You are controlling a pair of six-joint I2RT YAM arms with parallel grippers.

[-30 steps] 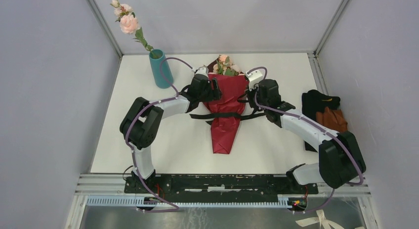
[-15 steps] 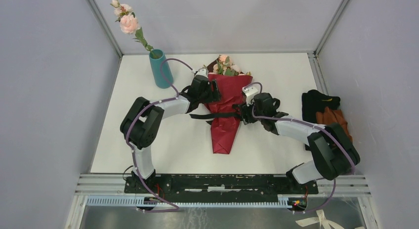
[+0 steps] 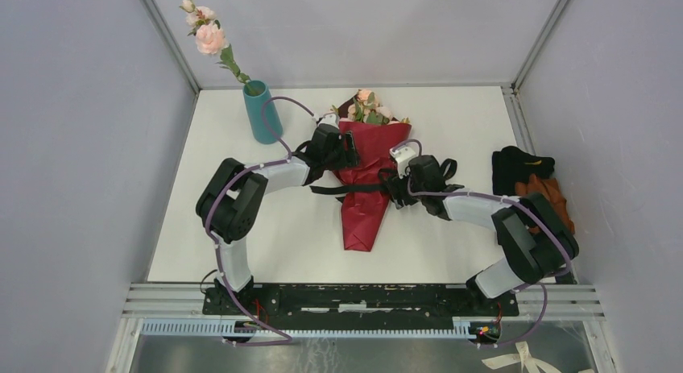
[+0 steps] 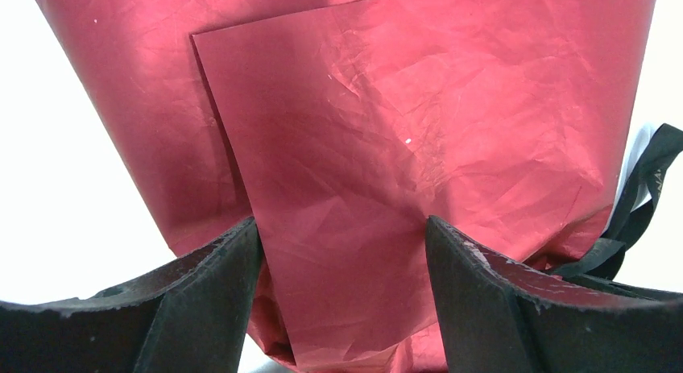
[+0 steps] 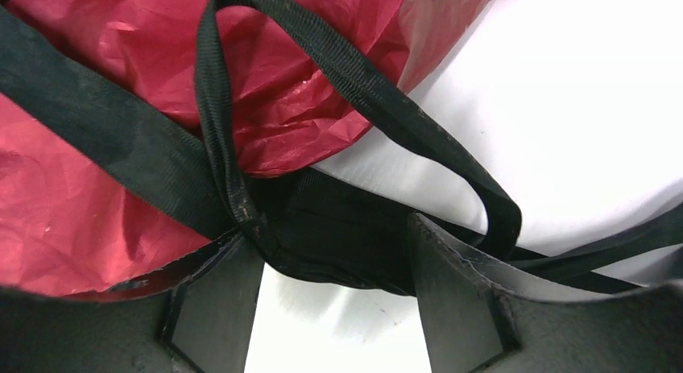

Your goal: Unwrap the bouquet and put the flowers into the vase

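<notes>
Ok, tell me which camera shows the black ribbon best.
Right wrist: the black ribbon fills the frame, knot and loop clear against the bouquet. The top view shows only a thin band across the wrap; the left wrist catches just a tail at its right edge.

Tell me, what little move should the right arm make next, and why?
Probably close the right arm's jaws on the black woven ribbon. They stand open with its bunched part between them. The ribbon is still tied around the dark red crinkled paper cone, so the pink roses cannot be freed until it is pulled loose.
</notes>
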